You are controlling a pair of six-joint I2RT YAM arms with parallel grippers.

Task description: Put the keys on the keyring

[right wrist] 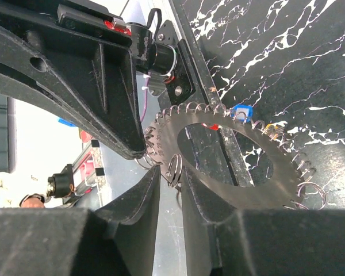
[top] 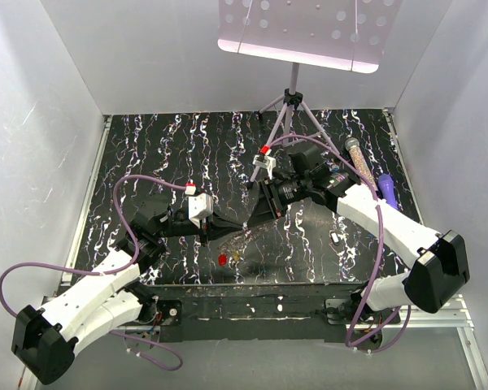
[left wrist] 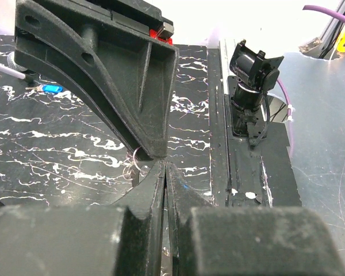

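The keyring (right wrist: 290, 175) is a flat metal disc with a large hole and several small split rings round its edge, held in the air between both grippers; it shows only faintly in the top view (top: 260, 236). My left gripper (top: 232, 227) (left wrist: 165, 164) is shut on a thin metal edge, the disc's rim. My right gripper (top: 254, 215) (right wrist: 171, 172) has its fingers narrowly apart round one small split ring (right wrist: 173, 171). A red key (top: 222, 259) and a yellowish key (top: 237, 257) hang from the keyring. A blue key head (right wrist: 240, 112) shows at the disc's far edge.
A tripod stand (top: 289, 122) with a white perforated plate (top: 301, 28) stands at the back. A microphone-like stick (top: 356, 156) and a purple object (top: 388, 188) lie at the right. A small white piece (top: 335, 237) lies by my right arm. White walls enclose the table (top: 146, 146).
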